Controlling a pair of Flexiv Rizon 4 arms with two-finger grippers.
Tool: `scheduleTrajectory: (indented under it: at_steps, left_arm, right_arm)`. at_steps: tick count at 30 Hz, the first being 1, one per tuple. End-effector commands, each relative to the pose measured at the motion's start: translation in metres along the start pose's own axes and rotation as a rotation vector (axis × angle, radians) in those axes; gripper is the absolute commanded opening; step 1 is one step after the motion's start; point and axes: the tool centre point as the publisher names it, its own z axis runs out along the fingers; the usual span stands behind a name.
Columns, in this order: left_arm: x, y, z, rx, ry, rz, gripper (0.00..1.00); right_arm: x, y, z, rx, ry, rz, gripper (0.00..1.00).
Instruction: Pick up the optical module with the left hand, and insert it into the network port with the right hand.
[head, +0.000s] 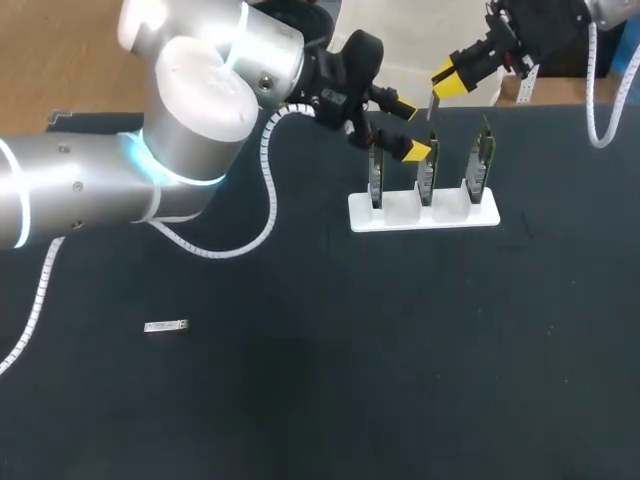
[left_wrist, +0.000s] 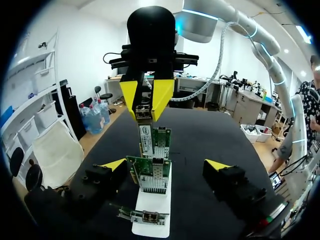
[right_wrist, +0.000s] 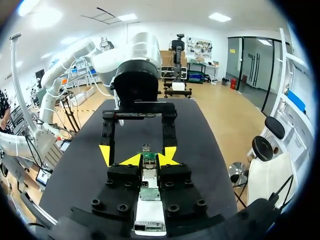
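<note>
The optical module (left_wrist: 145, 136), a slim silver bar, hangs upright in my right gripper (head: 447, 80), whose yellow tips pinch it from two sides. It sits at the far side of the table, right of centre, with its lower end just above the top edge of the middle card (head: 427, 172). I cannot tell whether they touch. That card is one of three green circuit cards standing upright in a row in a white stand (head: 423, 214), with the left card (head: 375, 178) and the right card (head: 481, 160) on either side of it. My left gripper (head: 408, 128) comes in from the left and hovers by the left and middle cards, its fingers spread wide and gripping nothing. In its wrist view, one card stands between the fingers without touching them. Well apart, near and to the left on the dark table (head: 400, 360), a second silver module (head: 165, 326) lies flat.
</note>
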Motion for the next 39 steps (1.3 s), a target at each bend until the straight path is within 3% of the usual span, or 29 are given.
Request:
scheduleTrajectory:
  at_steps: [1,21,39]
  left_arm:
    - [-0.0016,0.0014,0.0021,0.012,0.009,0.0,1.0]
    - [0.0022,-0.0036,0.0038,0.038,0.045,0.005,1.0]
    - [0.0025,-0.0038,0.0038,0.04,0.048,0.006,1.0]
  right_arm:
    - [0.0002,0.0022,0.0003,0.005,-0.001,-0.002,0.0]
    - [0.0022,0.0026,0.0018,-0.008,0.01,-0.005,0.0]
    - [0.0071,0.0042,0.0081,0.018,0.095,-0.022,0.0]
